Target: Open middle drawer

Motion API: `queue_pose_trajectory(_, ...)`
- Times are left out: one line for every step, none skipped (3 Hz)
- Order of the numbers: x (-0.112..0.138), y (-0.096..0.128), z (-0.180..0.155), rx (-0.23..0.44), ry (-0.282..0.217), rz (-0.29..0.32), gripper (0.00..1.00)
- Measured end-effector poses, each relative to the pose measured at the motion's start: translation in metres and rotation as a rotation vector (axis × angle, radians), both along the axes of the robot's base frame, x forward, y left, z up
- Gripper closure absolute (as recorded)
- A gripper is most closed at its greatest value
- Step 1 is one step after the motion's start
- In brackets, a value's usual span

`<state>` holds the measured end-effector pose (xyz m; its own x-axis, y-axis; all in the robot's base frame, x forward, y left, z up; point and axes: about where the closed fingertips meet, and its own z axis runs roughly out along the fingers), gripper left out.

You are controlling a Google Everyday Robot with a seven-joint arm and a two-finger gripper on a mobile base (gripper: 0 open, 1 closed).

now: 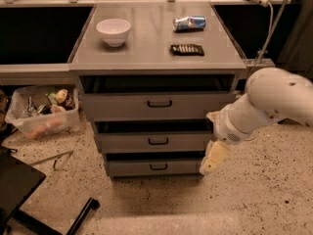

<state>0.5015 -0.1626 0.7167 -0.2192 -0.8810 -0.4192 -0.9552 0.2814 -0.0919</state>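
Observation:
The grey cabinet has three stacked drawers. The middle drawer (156, 142) has a low flat front with a small black loop handle (158, 141) at its centre and sits closed in line with the others. My gripper (214, 158) hangs from the white arm (274, 99) at the right end of the drawer fronts, level with the middle and bottom drawers, well right of the handle. It holds nothing that I can see.
On the cabinet top (146, 53) lie a white bowl (113, 30), a tipped can (189, 22) and a black snack bar. A clear bin of clutter (41, 110) stands on the floor at left. A black chair base (29, 190) is at bottom left.

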Motion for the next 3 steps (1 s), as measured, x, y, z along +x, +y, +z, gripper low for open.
queue_pose_trajectory(-0.002, 0.000, -0.017, 0.011, 0.033, 0.000, 0.00)
queue_pose_trajectory(-0.002, 0.000, -0.017, 0.011, 0.032, 0.000, 0.00)
queue_pose_trajectory(-0.003, -0.006, -0.033, 0.023, 0.008, -0.010, 0.00)
